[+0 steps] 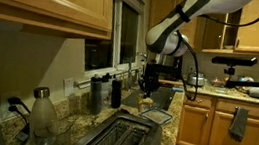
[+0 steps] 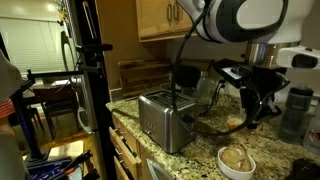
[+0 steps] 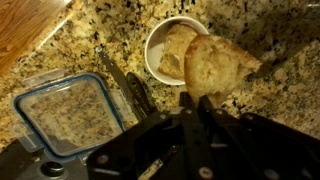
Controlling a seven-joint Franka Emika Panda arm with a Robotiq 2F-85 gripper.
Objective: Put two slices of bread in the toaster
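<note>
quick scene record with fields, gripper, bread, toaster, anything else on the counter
gripper: shut on the held slice
held slice: pale tan, browner patches, raised over the edge of the white bowl
second slice: lying in the white bowl
white bowl: on the counter
toaster: shiny steel, on the counter, apart from the gripper, no bread showing above its top
container: clear, blue-rimmed, beside the white bowl
counter: speckled granite
</note>
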